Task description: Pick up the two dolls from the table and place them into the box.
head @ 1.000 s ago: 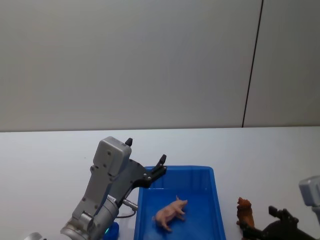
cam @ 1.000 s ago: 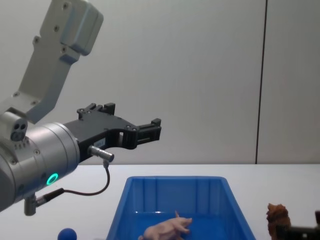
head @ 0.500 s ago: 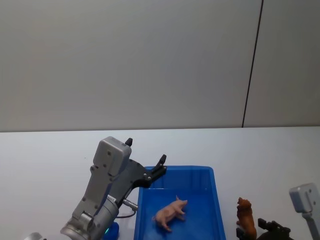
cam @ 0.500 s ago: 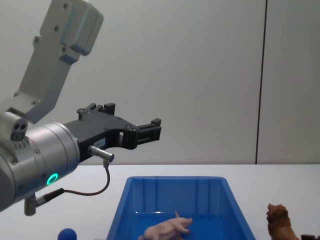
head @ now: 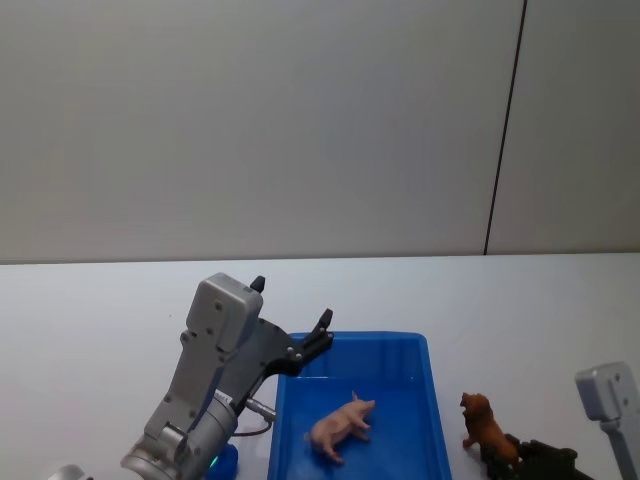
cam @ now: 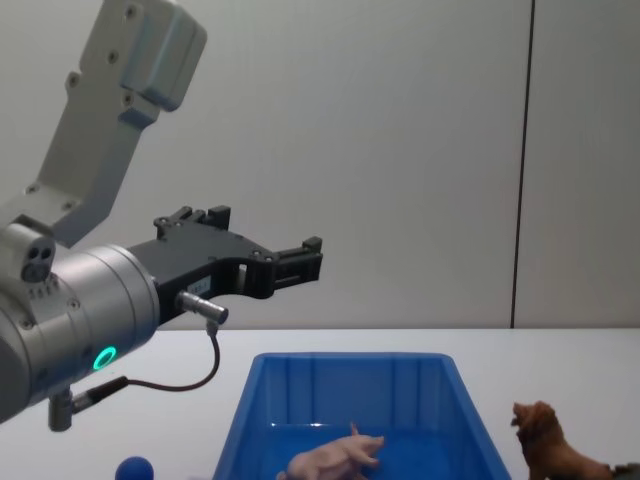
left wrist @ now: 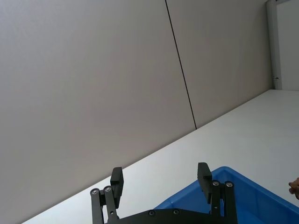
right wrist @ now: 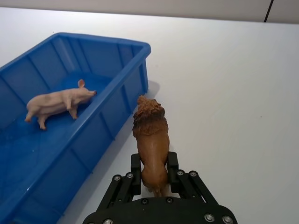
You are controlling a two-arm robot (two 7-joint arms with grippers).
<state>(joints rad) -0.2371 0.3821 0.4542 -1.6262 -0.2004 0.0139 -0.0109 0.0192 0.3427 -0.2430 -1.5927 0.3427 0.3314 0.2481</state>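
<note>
— Where is the reddish-brown doll (right wrist: pixel 150 135) right now?

— In the right gripper (right wrist: pixel 153 168). The jaws pinch its hindquarters from both sides, and its shaggy head points away from the wrist. From the head view it sits just beside the box's right wall, outside the box (head: pixel 436 420), near the lower right corner of the view.

— Is it upright?

— Tilted. In the chest view its head is raised and turned toward the box, with the body sloping down to the right. It seems to be lifted a little off the bench (right wrist: pixel 224 84), but I can't tell for sure whether any foot touches the white surface.

— And the pink doll (right wrist: pixel 58 101)?

— Inside the box, lying on the blue floor toward the near end, snout pointing at the right wall. Nothing touches it, and it is apart from the walls.

— What about the other arm?

— The left gripper (left wrist: pixel 160 173) hangs in the air above the box's far left corner, well above the rim as the chest view shows it. Its jaws are spread wide with nothing between them. The arm rises from the lower left of the head view and reaches toward the box.

— How do the two dolls stand to each other?

— Near each other, with the box's right wall between them.
</note>
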